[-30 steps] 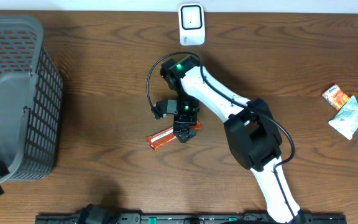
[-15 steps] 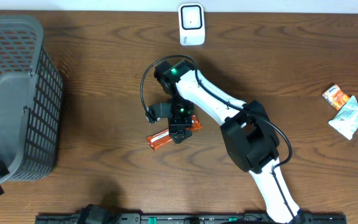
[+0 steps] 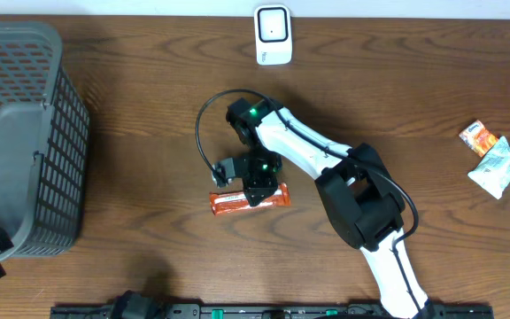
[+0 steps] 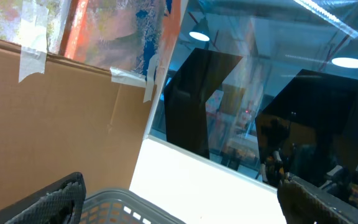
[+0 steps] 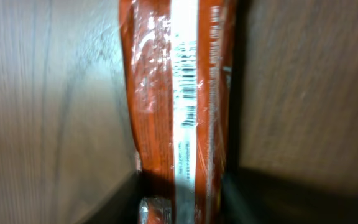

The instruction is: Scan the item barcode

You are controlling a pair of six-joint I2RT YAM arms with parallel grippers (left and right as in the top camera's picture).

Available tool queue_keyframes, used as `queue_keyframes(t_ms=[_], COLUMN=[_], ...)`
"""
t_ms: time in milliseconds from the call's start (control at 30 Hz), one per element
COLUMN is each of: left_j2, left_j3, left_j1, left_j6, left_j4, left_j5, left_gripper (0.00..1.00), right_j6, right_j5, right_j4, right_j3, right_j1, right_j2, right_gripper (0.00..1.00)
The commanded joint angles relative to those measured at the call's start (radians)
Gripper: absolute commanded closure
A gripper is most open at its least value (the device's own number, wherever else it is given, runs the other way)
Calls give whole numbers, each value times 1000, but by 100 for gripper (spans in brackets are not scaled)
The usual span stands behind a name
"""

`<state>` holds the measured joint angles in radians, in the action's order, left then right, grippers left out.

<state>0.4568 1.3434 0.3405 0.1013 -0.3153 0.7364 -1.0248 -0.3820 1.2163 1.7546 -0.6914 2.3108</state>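
While the snack bar lies flat on the table, nothing has been scanned.
Fingers of the right gripper press narrow against the bar's long edges at mid-table, barcode facing up; lifting it and showing it to the white scanner remain. The left gripper gapes wide, empty, by the basket.

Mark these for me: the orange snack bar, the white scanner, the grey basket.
orange snack bar [image 5: 185,93], right wrist view, on its white barcode strip
white scanner [image 3: 273,34], overhead view, middle of its face
grey basket [image 3: 65,167], overhead view, on its right mesh wall
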Motion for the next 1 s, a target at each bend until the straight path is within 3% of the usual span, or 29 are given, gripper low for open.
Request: queue_keyframes(t_ms=[0, 67, 300, 467, 700, 833, 967], left_j2=[-7, -7, -7, -7, -7, -7, -7], left_j3=[-3, -3, -3, -3, -3, -3, -3], left_j1=[-2, -2, -2, -2, -2, -2, -2], left_j6=[-8, -8, -8, -8, -8, -8, -8], left_j4=[2, 2, 2, 2, 2, 2, 2], left_j5=[9, 9, 9, 9, 9, 9, 9], left_gripper=[2, 2, 2, 2, 2, 2, 2], right_j6=[26, 62, 224, 396, 402, 284, 276], right_j5=[33, 32, 24, -39, -306, -413, -485], right_j4=[-2, -3, -5, 52, 326, 412, 435], right_j3=[-61, -74, -78, 11, 275, 353, 380], right_j1=[-8, -7, -6, 4, 23, 23, 24], right_j2=[48, 48, 47, 45, 40, 40, 40], right_gripper=[83, 98, 99, 99, 99, 99, 99])
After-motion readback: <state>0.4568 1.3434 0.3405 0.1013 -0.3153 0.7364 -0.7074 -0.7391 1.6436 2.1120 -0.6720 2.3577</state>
